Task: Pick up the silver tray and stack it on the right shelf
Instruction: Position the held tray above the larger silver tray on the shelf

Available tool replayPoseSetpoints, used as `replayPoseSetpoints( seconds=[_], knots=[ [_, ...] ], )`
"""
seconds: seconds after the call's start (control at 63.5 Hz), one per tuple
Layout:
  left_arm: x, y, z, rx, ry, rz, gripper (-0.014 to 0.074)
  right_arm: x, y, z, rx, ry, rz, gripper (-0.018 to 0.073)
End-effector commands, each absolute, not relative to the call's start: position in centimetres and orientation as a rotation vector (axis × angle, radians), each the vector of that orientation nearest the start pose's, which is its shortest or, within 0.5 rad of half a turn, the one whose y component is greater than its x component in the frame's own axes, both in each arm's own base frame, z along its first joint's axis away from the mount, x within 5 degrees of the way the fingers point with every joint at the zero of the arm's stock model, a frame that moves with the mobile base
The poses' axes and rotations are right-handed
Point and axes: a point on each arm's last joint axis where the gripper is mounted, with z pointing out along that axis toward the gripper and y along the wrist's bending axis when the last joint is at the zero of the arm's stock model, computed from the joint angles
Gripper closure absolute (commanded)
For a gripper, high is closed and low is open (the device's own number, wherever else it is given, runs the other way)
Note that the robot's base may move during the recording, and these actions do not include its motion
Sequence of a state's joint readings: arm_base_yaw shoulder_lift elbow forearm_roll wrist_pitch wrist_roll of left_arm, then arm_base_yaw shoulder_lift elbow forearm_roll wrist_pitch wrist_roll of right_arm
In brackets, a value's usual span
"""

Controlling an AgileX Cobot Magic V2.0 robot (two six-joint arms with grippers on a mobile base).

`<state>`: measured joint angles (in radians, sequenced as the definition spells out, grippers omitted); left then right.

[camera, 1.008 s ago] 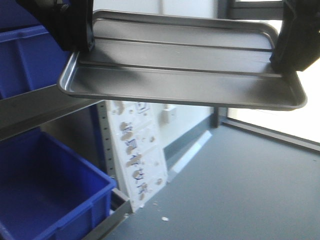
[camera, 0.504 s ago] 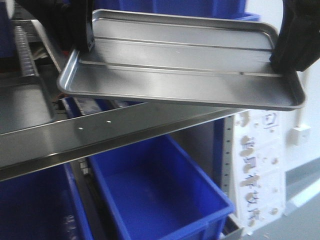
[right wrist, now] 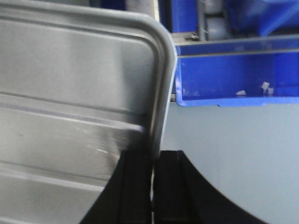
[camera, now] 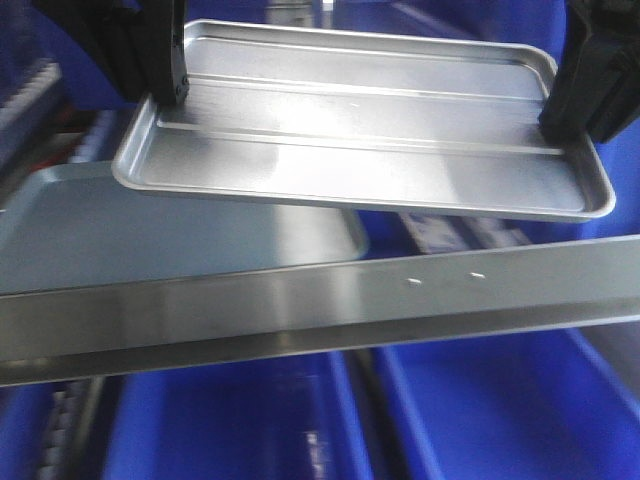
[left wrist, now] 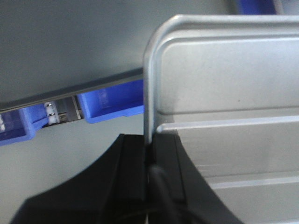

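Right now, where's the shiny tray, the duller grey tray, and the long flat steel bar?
silver tray (camera: 360, 118): front view, on its floor between the two ridges.
duller grey tray (camera: 150, 235): front view, on its smooth floor.
right shelf (camera: 300, 310): front view, on its flat front bar.

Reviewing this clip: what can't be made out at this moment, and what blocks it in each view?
Front view: shelf roller rails, mostly hidden behind the shiny ridged silver tray, the dull grey smooth-floored tray and the brushed-steel front bar.
Front view: lower fingers of the left gripper and right gripper, under the silver tray.
Front view: blue plastic bins' contents, blurred, cut off below.
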<state>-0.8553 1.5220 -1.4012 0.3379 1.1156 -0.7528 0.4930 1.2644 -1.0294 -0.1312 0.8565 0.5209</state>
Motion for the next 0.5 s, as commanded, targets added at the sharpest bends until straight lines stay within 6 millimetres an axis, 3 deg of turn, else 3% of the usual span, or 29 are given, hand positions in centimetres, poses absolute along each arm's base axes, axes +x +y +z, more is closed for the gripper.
replayPoseSetpoints(
  seconds=[0.0,0.488],
  knots=[
    [22.39,-21.29,36.28,0.254,2.527,-0.109,0.0689,22.71,10.90,33.48,-0.077,2.460,0.238,0.0503],
    [22.39,-21.29,36.28,0.254,2.527,-0.109,0.0689,22.71,10.90,33.48,-0.077,2.460,0.238,0.0503]
  ],
)
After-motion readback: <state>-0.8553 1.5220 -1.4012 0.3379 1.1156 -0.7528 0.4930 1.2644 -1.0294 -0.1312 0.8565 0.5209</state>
